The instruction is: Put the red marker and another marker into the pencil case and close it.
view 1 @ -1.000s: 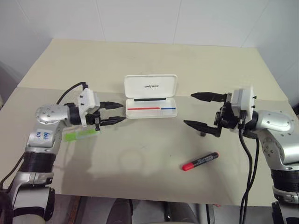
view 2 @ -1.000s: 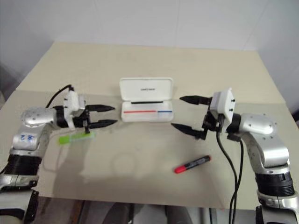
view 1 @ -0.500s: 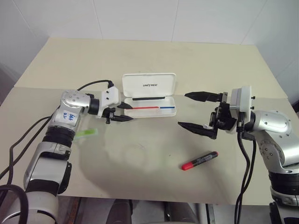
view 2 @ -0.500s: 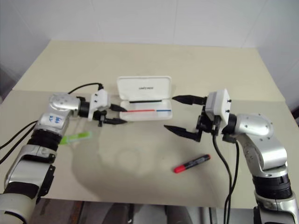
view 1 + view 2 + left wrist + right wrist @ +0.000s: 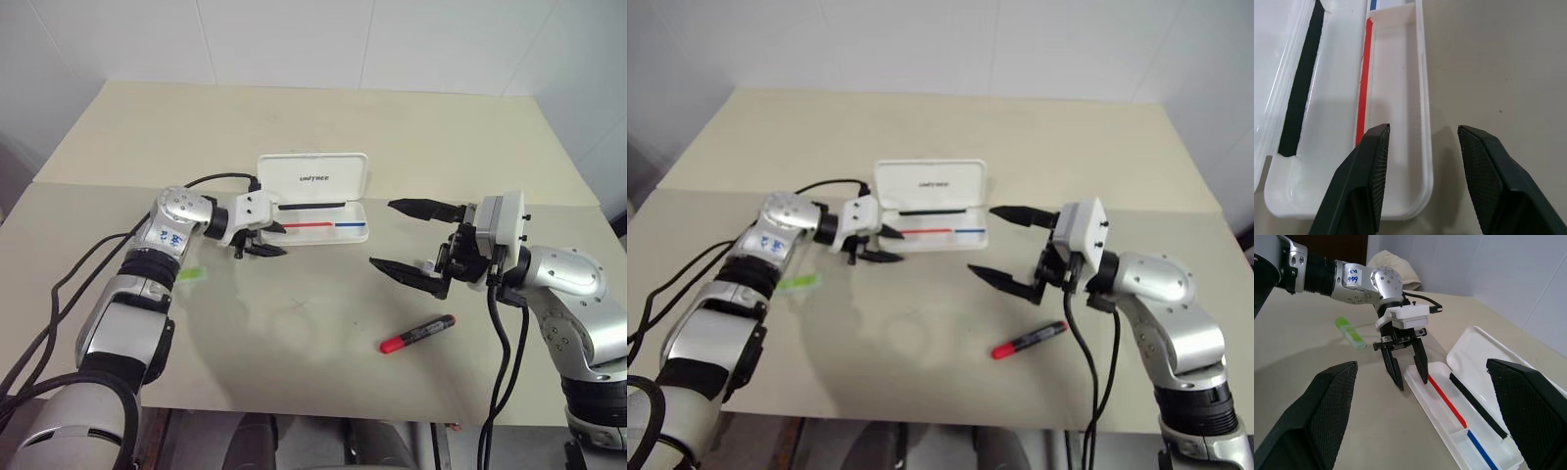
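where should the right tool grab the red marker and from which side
Take the red marker by the middle of its black barrel, coming straight down from above. It lies flat on the table, slanted, with bare surface all round, so the right tool, now open but not yet above it, should likely set its fingers across the barrel.

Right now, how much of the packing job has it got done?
Little. The case lies open but holds no marker. The left pincer is at its end, open and empty. The red marker and green marker lie on the table; both need packing, then the lid shut.
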Robot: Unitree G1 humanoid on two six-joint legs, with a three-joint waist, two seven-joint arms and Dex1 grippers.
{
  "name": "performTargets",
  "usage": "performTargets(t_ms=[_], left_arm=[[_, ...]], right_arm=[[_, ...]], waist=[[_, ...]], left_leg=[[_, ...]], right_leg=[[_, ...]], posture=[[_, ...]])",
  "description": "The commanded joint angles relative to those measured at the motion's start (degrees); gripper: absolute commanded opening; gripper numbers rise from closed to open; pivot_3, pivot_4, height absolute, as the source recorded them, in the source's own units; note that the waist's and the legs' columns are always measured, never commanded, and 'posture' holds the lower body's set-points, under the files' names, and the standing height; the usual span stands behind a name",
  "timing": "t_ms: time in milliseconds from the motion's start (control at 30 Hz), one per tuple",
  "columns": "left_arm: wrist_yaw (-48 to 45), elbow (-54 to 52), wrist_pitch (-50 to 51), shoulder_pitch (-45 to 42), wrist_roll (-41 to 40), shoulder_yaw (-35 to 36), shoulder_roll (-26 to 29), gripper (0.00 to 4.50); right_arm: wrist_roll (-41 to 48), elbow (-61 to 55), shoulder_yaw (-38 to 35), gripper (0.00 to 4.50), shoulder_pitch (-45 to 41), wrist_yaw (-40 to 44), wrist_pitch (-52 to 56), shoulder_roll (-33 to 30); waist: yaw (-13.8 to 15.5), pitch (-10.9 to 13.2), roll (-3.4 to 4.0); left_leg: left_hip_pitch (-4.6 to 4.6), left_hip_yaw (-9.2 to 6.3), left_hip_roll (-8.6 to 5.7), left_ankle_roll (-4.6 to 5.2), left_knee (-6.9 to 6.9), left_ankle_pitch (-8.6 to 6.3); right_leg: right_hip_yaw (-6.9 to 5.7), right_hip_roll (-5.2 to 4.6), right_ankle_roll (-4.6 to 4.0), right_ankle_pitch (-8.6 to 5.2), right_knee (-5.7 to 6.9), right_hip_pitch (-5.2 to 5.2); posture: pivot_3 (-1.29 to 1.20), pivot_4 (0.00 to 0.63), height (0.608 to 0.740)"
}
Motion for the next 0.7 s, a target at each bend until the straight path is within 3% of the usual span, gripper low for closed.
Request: performTargets(t_ms=[33, 133, 200, 400, 433, 600, 700], left_arm=[[0.1, 2.3, 0.1, -2.4, 1.7, -0.3, -0.1, 2.31], [-1.2, 4.4, 1.6, -3.0, 3.2, -1.0, 0.0, 2.31], [-0.9, 5.9, 1.9, -3.6, 4.1, -1.3, 0.0, 1.95], [-1.0, 6.7, 0.8, -5.0, 4.2, -0.4, -0.9, 0.16], [-3.1, 6.0, 0.6, -4.9, 3.7, -0.4, -1.0, 0.02], [-8.3, -1.3, 0.5, -2.8, 1.8, 0.2, -0.8, 0.02], [-10.3, -11.5, 3.7, 1.2, -0.7, 1.3, -0.1, 0.02]], right_arm=[[0.6, -2.1, -2.3, 4.50, 0.1, -0.6, -1.1, -0.4], [0.5, -1.9, -2.6, 4.50, -0.1, -0.5, -1.4, -0.6], [0.4, -1.5, -2.7, 4.50, -0.6, -0.5, -1.6, -0.8], [0.3, -0.9, -3.0, 4.50, -1.3, -0.2, -1.7, -0.8], [0.3, -0.8, -3.0, 4.50, -1.3, -0.1, -1.8, -0.9], [0.3, -0.4, -3.2, 4.50, -0.9, 0.1, -1.7, -1.2], [0.3, 0.0, -4.4, 4.50, 1.2, 0.2, -1.5, -1.9]], waist=[[0.0, 0.0, 0.00], [0.0, 0.0, 0.00], [0.0, 0.0, 0.00], [0.0, 0.0, 0.00], [0.0, 0.0, 0.00], [0.0, 0.0, 0.00], [0.1, 0.0, 0.00]], left_leg=[[0.00, -0.01, 0.00, 0.00, 0.00, 0.00], [0.00, -0.01, 0.00, 0.00, 0.00, 0.00], [0.01, -0.01, 0.00, 0.00, 0.01, 0.00], [0.04, -0.03, 0.02, 0.02, 0.06, 0.02], [0.04, -0.03, 0.02, 0.02, 0.08, 0.03], [0.03, -0.03, 0.02, 0.05, 0.06, 0.07], [0.00, -0.05, 0.02, 0.05, 0.00, 0.06]], right_leg=[[0.00, 0.01, 0.00, 0.00, 0.01, 0.00], [0.02, 0.02, 0.00, 0.00, 0.02, 0.00], [0.02, 0.03, 0.00, 0.00, 0.04, 0.00], [0.05, 0.07, 0.00, 0.00, 0.14, 0.01], [0.06, 0.07, 0.01, 0.01, 0.17, 0.01], [0.10, 0.11, 0.05, 0.06, 0.13, 0.04], [0.10, 0.10, 0.05, 0.05, 0.05, 0.03]], posture=[[0.00, 0.150, 0.740], [0.00, 0.150, 0.740], [0.00, 0.150, 0.740], [0.00, 0.150, 0.740], [0.00, 0.150, 0.740], [0.00, 0.150, 0.740], [0.00, 0.150, 0.740]])
